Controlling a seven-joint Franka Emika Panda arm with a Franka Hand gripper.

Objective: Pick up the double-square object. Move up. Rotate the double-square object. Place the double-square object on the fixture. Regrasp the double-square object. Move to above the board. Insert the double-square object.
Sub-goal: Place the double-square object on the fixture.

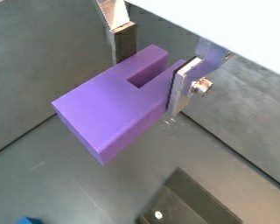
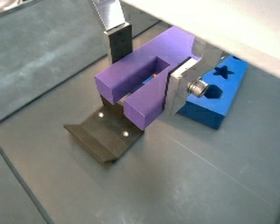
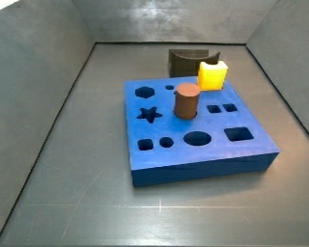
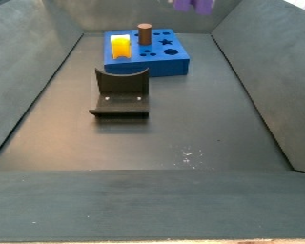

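Gripper point(image 2: 149, 66) clamps double-square object point(image 2: 143, 79) — lengthwise outward, beyond fingers point(image 1: 184, 86).

Dark grey floor point(image 4: 181, 124), grey metal walls point(image 3: 47, 58), soft reflections

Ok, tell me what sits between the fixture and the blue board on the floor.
Nothing: in a side view, bare dark floor separates the fixture from the board. The gripper holds the double-square object above, clear of that stretch.
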